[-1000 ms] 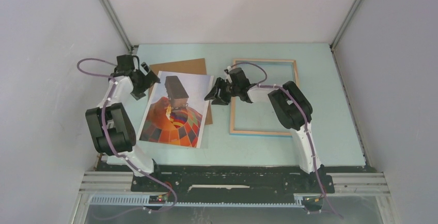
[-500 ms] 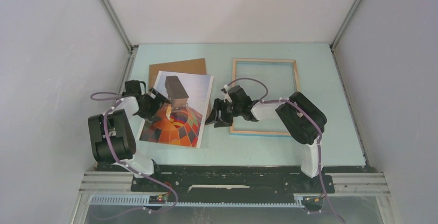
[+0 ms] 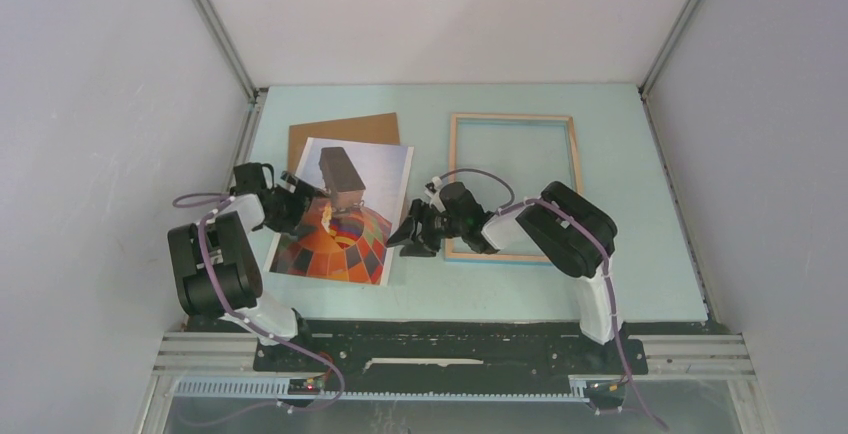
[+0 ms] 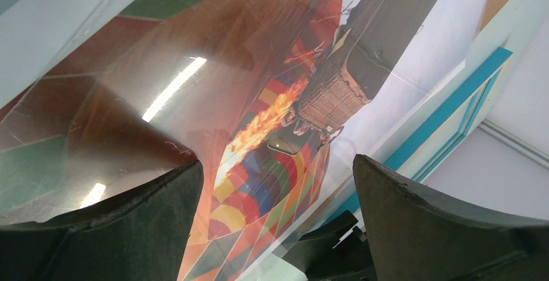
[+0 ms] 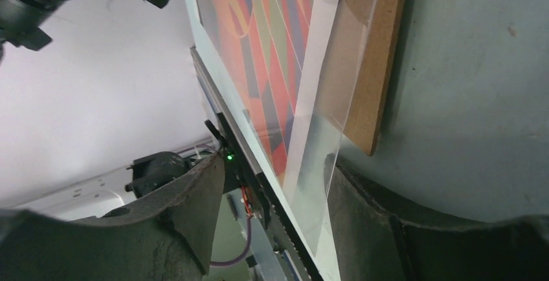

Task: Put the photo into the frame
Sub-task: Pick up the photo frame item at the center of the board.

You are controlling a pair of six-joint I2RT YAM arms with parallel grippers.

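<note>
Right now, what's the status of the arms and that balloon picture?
Left gripper open over photo, left side. Right gripper open at its right edge. Photo partly on brown board, not yet in frame.

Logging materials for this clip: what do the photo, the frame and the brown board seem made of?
The photo: glossy paper, possibly under a clear sheet; it mirrors strip lights. The frame: thin strips of pale, matt wood, blue on one face. The brown board: probably matt fibreboard or card, with a plain, even-coloured edge.
</note>
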